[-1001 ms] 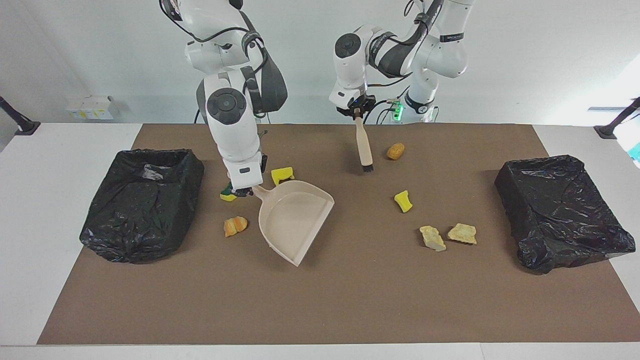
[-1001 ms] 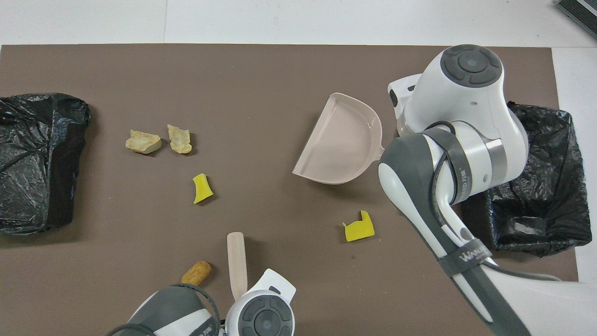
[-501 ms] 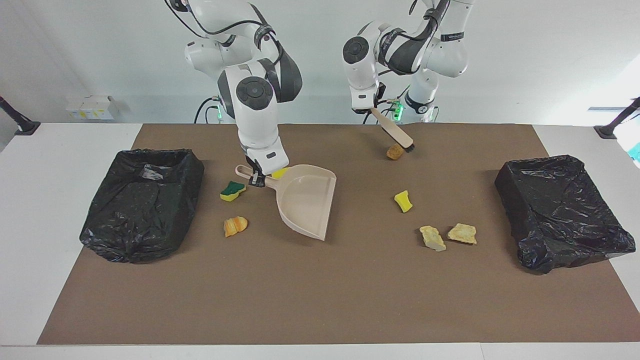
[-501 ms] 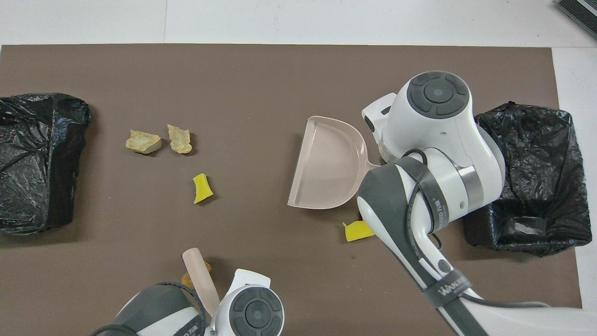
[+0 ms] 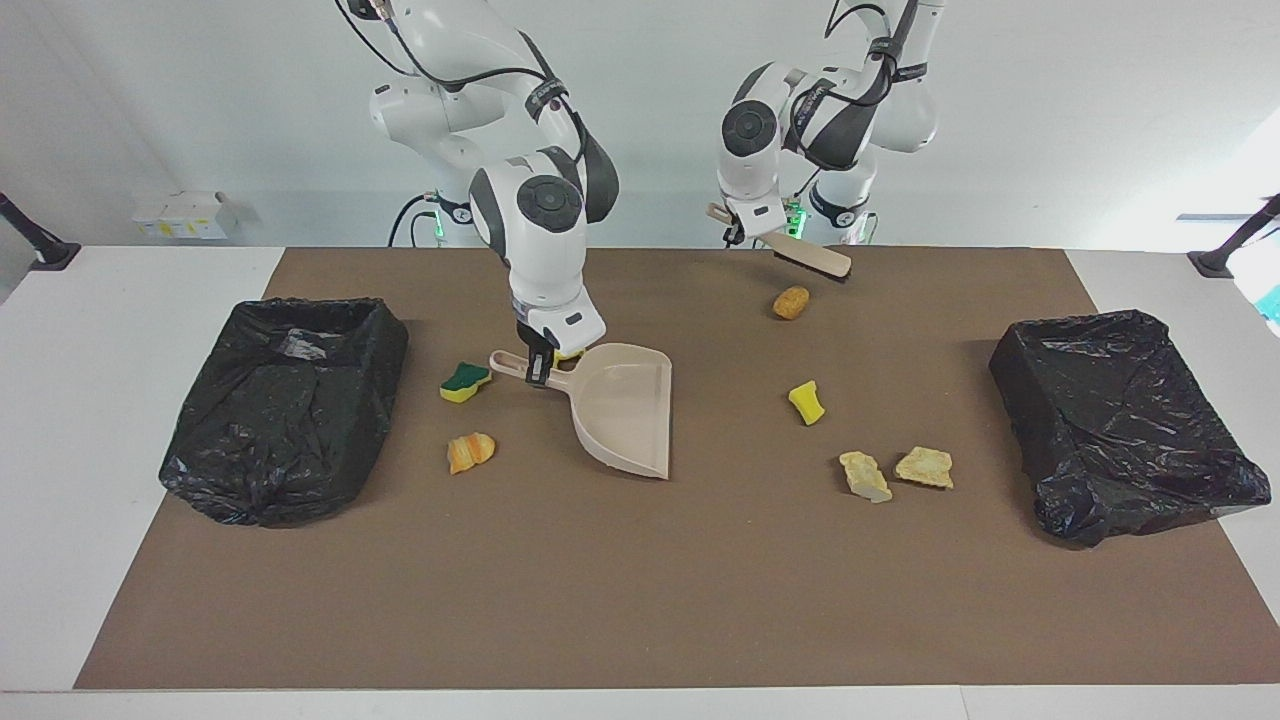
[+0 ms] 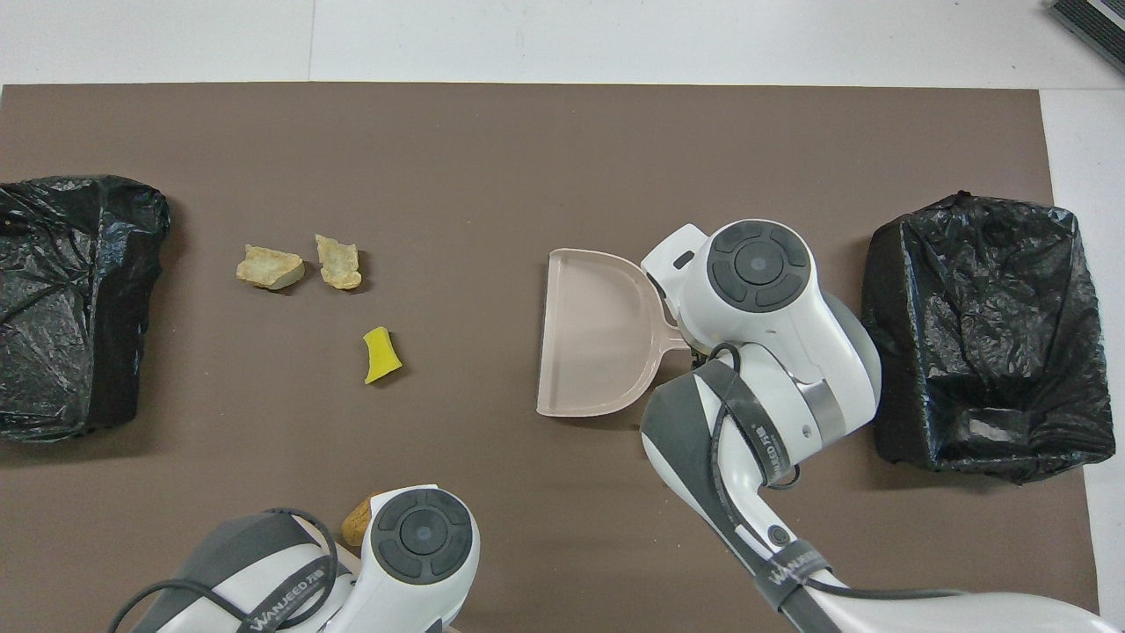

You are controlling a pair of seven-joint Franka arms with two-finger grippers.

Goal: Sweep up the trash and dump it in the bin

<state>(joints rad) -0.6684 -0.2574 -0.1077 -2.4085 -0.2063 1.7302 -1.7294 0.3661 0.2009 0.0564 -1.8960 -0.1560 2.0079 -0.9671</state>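
Nothing is binned yet: your right jaws [image 5: 539,372] grip the dustpan [image 5: 622,405] handle, your left jaws [image 5: 741,228] clamp the brush [image 5: 805,257]. The trash [image 5: 791,301] lies scattered on the bench below and around both jaws, all still to sweep.

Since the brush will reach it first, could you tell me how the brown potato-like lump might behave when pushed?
The brown lump looks rounded and oval, so it would probably roll rather than slide. Lying alone on the flat brown mat, nothing nearby would stop it.
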